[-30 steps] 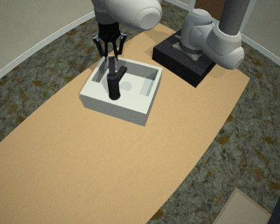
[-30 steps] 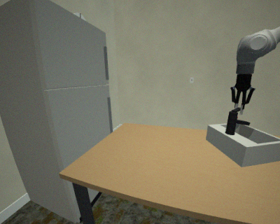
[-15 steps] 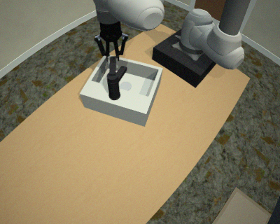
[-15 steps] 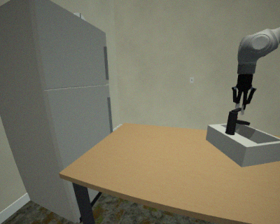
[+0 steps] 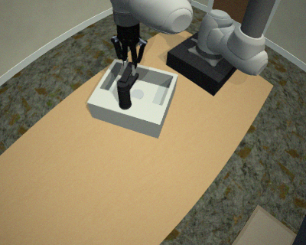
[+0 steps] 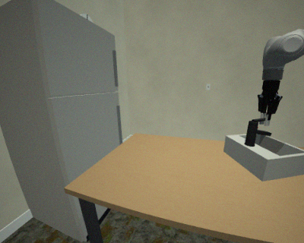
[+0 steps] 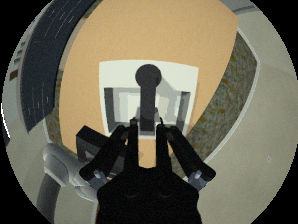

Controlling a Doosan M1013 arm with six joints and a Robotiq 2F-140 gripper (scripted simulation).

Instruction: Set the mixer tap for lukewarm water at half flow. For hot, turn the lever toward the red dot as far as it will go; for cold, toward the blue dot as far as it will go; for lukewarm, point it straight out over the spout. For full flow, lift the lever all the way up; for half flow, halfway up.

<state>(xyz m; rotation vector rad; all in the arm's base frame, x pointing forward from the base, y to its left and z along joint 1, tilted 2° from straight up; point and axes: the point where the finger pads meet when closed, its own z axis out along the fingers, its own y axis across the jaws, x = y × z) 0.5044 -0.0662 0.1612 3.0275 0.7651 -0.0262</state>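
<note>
A tall grey fridge (image 6: 58, 114) is standing beside the bench (image 6: 172, 178); the white sink (image 5: 143, 115) is sitting on the bench near the arm's dark base plate (image 5: 216, 86); the black mixer tap (image 5: 125, 96) is rising from the sink's rim, its spout reaching over the basin; the pincer (image 5: 128, 61) is coming straight down from above and pinching the tap's lever (image 6: 257, 121) at its outer end.

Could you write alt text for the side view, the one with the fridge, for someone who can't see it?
A pale robot arm reaches down from the upper right, its black gripper clamped on the lever of a black mixer tap standing in a white sink. The sink sits on a wooden table, beside a tall grey fridge.
</note>
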